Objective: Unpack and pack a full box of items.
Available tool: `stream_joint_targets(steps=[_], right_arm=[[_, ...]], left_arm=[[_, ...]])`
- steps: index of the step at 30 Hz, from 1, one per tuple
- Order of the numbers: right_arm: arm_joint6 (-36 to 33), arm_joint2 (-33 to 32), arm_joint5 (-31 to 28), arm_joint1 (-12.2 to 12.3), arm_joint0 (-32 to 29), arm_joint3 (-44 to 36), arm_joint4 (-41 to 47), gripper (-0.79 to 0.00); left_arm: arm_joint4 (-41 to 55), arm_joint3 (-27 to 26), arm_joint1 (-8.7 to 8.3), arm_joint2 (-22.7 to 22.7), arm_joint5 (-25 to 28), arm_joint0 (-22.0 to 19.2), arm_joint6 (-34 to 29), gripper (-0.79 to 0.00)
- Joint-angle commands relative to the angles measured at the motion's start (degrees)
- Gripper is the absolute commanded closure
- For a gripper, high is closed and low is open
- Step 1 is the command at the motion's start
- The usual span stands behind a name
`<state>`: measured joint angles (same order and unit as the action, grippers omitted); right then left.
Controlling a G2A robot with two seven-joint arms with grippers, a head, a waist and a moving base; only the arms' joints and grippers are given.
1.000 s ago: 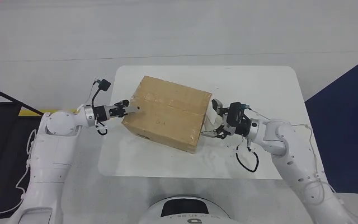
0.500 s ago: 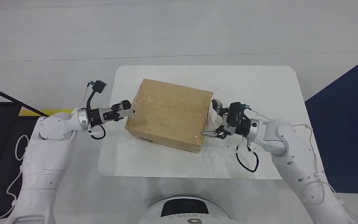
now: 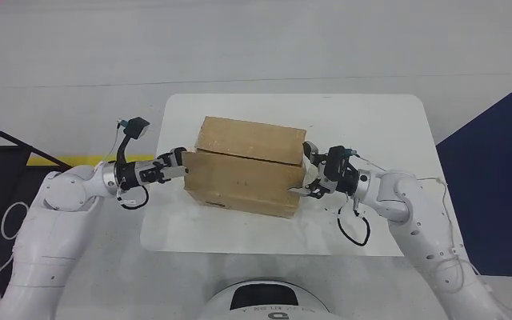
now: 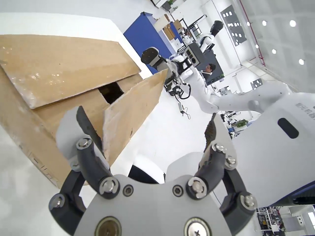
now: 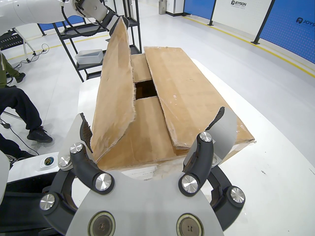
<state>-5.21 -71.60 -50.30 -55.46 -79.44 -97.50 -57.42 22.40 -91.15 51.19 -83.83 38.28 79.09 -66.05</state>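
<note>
**A:** What does the top view give you?

**B:** The layout. There is one white table (image 3: 376,120) with one cardboard box (image 3: 248,168) on it, and the box lies lengthwise between the two grippers. The left gripper (image 3: 178,164) is at one end of the box and the right gripper (image 3: 302,170) is at the other. The lid is hard to read from above.

**A:** And the wrist views?

**B:** The right wrist view shows four flaps. One long raised flap (image 5: 114,87) stands nearly upright, and one long flat flap (image 5: 187,92) lies over the box. Two short flaps (image 5: 145,124) sit below them with a dark gap (image 5: 145,89) between. I cannot tell what is inside the gap.

**A:** What are the right jaws doing?

**B:** They are spread wide and hold nothing. The near end of the box sits between them, and the lower corner of the raised flap is just beside one finger (image 5: 85,126).

**A:** And the left?

**B:** The left wrist view adds what the others miss. The left jaws are spread wide too. The far corner of the raised flap rests against the inner face of one finger (image 4: 85,121), and the other finger is well apart from it.

**A:** What's the total count?

**B:** One table, one box, four flaps and two grippers with two fingers each.
</note>
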Motion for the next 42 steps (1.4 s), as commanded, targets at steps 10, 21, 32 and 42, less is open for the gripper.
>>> stream_joint_targets(steps=[10,21,32,42], right_arm=[[2.67,-1.20,-7.70,0.80,-1.27,-0.21,2.21,-0.785],[14.63,2.25,-7.70,7.62,-1.38,-0.56,6.64,-0.785],[28.09,8.07,-7.70,13.77,0.87,0.68,0.29,-0.785],[32.65,13.82,-7.70,16.25,4.97,2.61,-2.12,-0.785]], left_arm=[[-0.06,-2.76,-6.47,2.79,6.55,3.33,6.56,-0.785],[-2.43,-4.40,-13.00,8.87,15.19,4.47,15.21,-0.785],[-5.02,-6.06,-19.08,12.55,19.72,5.60,19.75,-0.785],[-8.10,-7.12,-20.78,16.66,19.72,5.30,19.76,-0.785]])
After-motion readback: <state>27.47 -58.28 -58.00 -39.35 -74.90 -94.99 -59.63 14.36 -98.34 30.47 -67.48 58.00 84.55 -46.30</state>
